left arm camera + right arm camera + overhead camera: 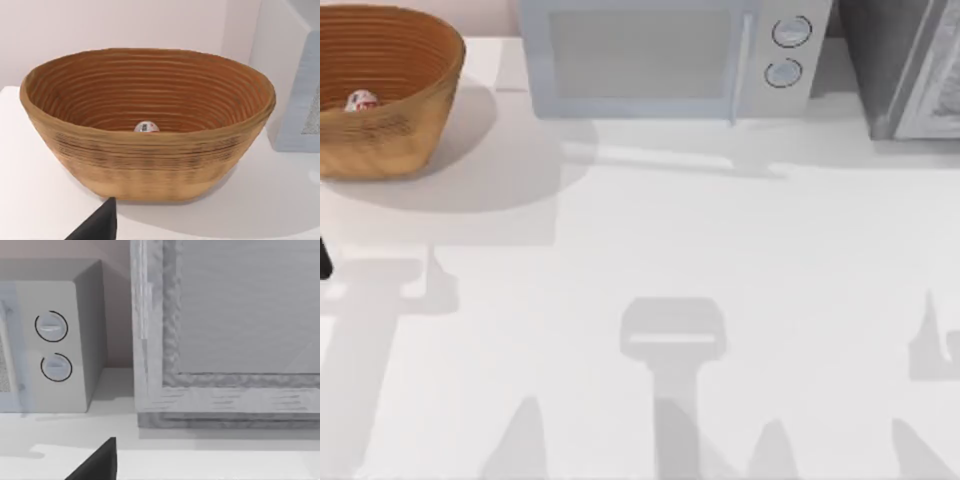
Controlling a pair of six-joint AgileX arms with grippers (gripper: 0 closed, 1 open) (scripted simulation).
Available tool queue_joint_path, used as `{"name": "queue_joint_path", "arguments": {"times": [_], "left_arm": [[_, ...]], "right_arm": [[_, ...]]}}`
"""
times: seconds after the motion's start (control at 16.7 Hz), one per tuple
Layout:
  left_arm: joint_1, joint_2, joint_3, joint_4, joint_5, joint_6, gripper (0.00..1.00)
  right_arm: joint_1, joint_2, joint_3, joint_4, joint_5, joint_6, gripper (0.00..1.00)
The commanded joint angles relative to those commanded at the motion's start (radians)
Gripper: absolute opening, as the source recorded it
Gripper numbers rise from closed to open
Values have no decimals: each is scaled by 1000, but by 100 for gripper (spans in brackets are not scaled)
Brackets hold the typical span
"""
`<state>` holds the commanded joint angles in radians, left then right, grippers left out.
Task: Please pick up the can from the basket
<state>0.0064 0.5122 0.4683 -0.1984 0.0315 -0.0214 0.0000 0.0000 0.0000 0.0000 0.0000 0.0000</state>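
Observation:
The basket (382, 90) stands at the table's far left corner, a large orange-brown woven bowl with ribbed coils. The can (362, 101) lies on its floor, small and white with red markings. In the left wrist view the basket (145, 165) sits straight ahead, and the can (146, 127) peeks just over its near rim. A black part of my left gripper (97, 226) shows in front of the basket, apart from it. A dark bit of the left arm (324, 258) sits at the table's left edge. A black part of my right gripper (97, 464) shows over the table.
A white microwave (665, 55) with two round dials stands at the back middle, to the right of the basket. A grey cabinet (905, 65) stands at the back right, and it faces the right wrist camera as a framed grey panel (240, 340). White tabletop (650, 250) spreads in front.

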Motion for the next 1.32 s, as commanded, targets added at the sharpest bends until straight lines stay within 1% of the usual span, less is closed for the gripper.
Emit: {"name": "queue_joint_path", "arguments": {"times": [0.3, 0.84, 1.08, 1.32], "left_arm": [[8, 493, 441, -202, 31, -10, 100], [37, 1355, 1266, -638, 83, 14, 100], [53, 1653, 1571, -816, 100, 41, 100], [70, 1870, 1813, -964, 111, 75, 100]], "right_arm": [[0, 0, 0, 0, 0, 0, 100], [0, 0, 0, 0, 0, 0, 100], [0, 0, 0, 0, 0, 0, 100], [0, 0, 0, 0, 0, 0, 100]]}}
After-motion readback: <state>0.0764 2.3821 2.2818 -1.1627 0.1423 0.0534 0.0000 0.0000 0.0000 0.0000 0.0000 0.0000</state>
